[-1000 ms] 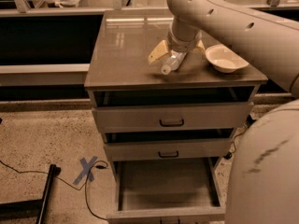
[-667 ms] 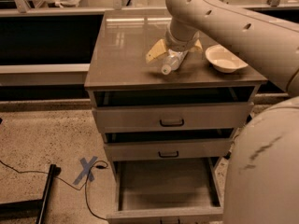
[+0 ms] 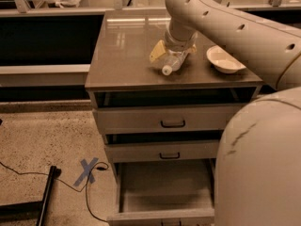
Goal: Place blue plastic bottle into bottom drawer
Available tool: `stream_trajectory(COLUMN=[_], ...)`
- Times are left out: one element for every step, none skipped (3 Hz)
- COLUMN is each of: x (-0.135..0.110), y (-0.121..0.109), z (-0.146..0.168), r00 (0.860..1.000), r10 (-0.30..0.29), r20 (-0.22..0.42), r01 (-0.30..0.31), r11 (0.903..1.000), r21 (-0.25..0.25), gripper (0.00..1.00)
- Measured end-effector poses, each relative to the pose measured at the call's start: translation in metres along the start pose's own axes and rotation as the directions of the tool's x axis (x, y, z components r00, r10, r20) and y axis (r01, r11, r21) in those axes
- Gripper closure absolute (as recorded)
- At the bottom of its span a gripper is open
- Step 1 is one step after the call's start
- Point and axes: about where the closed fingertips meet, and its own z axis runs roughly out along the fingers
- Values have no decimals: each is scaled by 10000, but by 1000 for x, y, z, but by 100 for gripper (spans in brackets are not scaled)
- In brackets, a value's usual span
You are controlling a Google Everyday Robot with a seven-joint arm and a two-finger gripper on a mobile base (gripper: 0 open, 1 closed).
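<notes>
The blue plastic bottle is a small clear bottle with a white cap. It lies tilted over the cabinet top, with the cap pointing toward the front edge. My gripper reaches down from the big cream arm and is starting to close around the bottle's body. A yellowish finger shows to the bottle's left. The bottle rests on the top. The bottom drawer is pulled open below, and its grey inside is in view.
A cream round bowl sits on the cabinet top, right of the bottle. Two shallower drawers with black handles are partly pulled out above the bottom drawer. My arm's bulk covers the lower right. Cables and blue tape lie on the floor at left.
The gripper and bottle have shifted only slightly over the cabinet top. The gripper was fully open and is now closing around the bottle.
</notes>
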Motion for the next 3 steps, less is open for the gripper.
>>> stream_trajectory(x=[-6,-14,-22], y=[1,7,14], z=[7,9,-3], r00=[10000,9989,9933], r10=[-76,-446,-953], r20=[-19,144,654], r01=[76,452,1026], r11=[9999,9980,9875], r21=[-123,-432,-1196], gripper=[42,65,89])
